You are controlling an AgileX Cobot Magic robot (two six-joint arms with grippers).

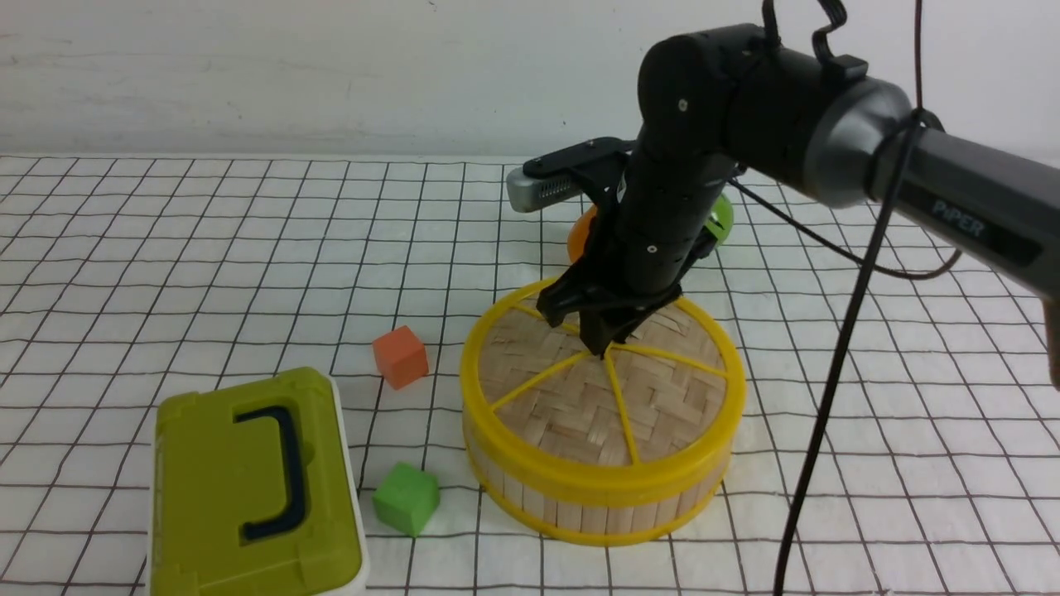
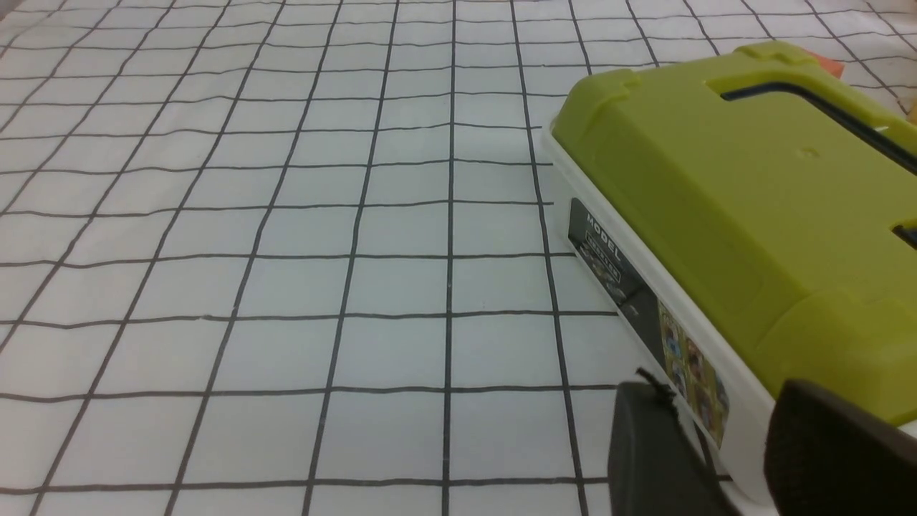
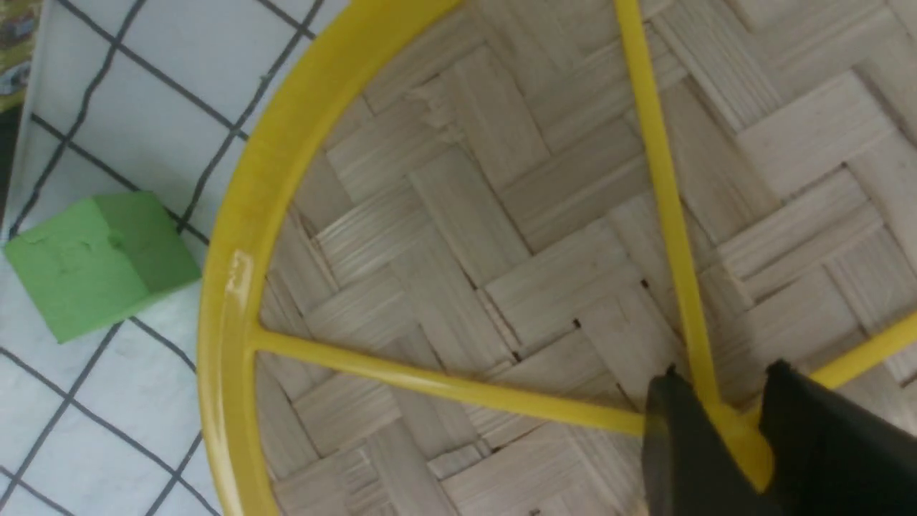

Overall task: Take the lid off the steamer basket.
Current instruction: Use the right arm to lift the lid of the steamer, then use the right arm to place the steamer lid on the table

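Note:
The lid [image 1: 580, 397], woven tan bamboo with a yellow rim and spokes, sits flat on the steamer basket [image 1: 571, 509], whose slat wall shows below the rim. My right gripper [image 1: 600, 343] points down at the lid's centre. In the right wrist view the lid [image 3: 501, 215] fills most of the frame, and the gripper [image 3: 723, 408] is closed around the yellow hub where the spokes meet. My left gripper [image 2: 723, 444] shows only in its own wrist view, jaws apart and empty, low beside the olive-green box.
An olive-green box [image 1: 240, 497] with a dark handle lies front left and also shows in the left wrist view [image 2: 752, 208]. An orange cube [image 1: 401, 356] and a green cube [image 1: 406, 498] lie left of the basket. Orange [image 1: 581, 232] and green [image 1: 719, 219] objects sit behind the right arm.

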